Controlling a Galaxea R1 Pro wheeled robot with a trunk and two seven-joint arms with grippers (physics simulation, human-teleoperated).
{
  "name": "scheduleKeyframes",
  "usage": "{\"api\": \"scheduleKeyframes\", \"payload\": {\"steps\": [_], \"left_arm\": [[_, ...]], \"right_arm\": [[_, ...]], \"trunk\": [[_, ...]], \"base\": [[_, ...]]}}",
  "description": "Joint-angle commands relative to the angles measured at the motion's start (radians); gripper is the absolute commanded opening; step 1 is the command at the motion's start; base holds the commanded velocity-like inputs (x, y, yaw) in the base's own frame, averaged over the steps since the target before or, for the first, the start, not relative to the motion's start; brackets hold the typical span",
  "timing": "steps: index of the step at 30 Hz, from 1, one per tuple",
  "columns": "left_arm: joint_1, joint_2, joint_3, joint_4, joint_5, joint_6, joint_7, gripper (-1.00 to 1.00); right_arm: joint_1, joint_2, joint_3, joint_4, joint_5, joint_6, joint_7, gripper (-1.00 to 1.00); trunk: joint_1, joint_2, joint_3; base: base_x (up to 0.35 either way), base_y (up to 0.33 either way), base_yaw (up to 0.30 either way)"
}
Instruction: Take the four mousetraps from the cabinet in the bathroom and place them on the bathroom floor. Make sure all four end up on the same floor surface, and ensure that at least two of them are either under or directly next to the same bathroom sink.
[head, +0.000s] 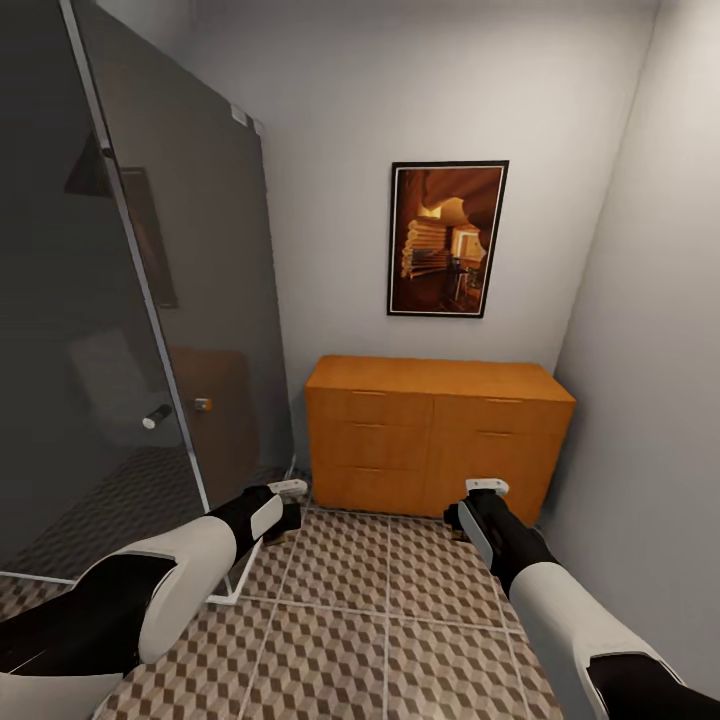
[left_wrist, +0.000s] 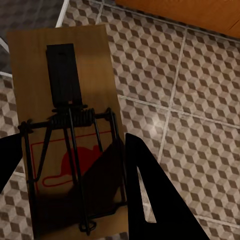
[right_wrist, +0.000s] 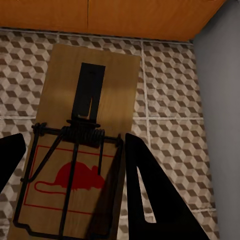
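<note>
Each arm carries one mousetrap: the trap in the left wrist view (left_wrist: 67, 130) sits between the jaws of the left gripper (left_wrist: 70, 190), and the trap in the right wrist view (right_wrist: 82, 145) sits between the jaws of the right gripper (right_wrist: 70, 190). Both pairs of jaws are closed partway onto the board's long edges, so each trap's long axis runs straight out along the fingers, spring and bar nearest the wrist. Both boards hang above the tiled floor (head: 340, 640), not resting on it (the pattern shows past their edges). Measured from the orange cabinet (head: 435, 435), both grippers hover just in front of its base, the right (head: 470, 520) before its right half, the left (head: 285, 505) off its left corner beside the glass shower wall (head: 150, 300). The sink is not visible here, so setting them down likely means turning away from the cabinet first.
</note>
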Motion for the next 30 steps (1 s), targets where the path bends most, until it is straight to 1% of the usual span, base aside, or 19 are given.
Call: {"api": "scheduleKeyframes", "payload": {"steps": [1,12,20,23,26,30], "left_arm": [[-0.001,-0.001,-0.007,-0.001,0.01,0.004,0.003,-1.0],[-0.001,0.0,-0.007,-0.001,0.01,0.004,0.003,-1.0],[-0.001,0.002,-0.006,-0.001,0.013,0.0,0.003,-1.0],[-0.001,0.006,-0.007,0.004,0.013,0.001,0.002,-1.0],[0.003,0.019,-0.006,0.006,0.013,-0.003,0.0,-1.0],[0.008,0.037,-0.006,0.006,0.013,-0.005,-0.014,-1.0]], "right_arm": [[-0.001,-0.001,0.005,-0.001,-0.008,0.005,-0.009,-1.0],[-0.001,0.0,0.005,0.001,-0.008,0.003,-0.008,-1.0],[-0.001,0.002,0.005,0.003,-0.011,0.0,-0.01,-1.0],[-0.001,0.006,0.005,0.011,-0.01,-0.002,-0.009,-1.0],[-0.001,0.012,0.005,0.024,-0.009,-0.006,-0.006,-1.0],[-0.001,0.014,0.005,0.029,-0.01,-0.007,-0.004,-1.0]], "trunk": [[0.001,-0.002,-0.002],[0.001,-0.002,-0.002],[0.001,-0.002,-0.002],[0.001,-0.002,-0.002],[0.001,-0.002,-0.002],[0.001,-0.002,-0.002]], "base": [[0.0,0.0,0.016],[0.0,0.0,0.016],[0.0,0.0,0.273],[0.0,0.0,0.285],[0.0,0.0,0.285],[0.0,0.0,0.286]]}}
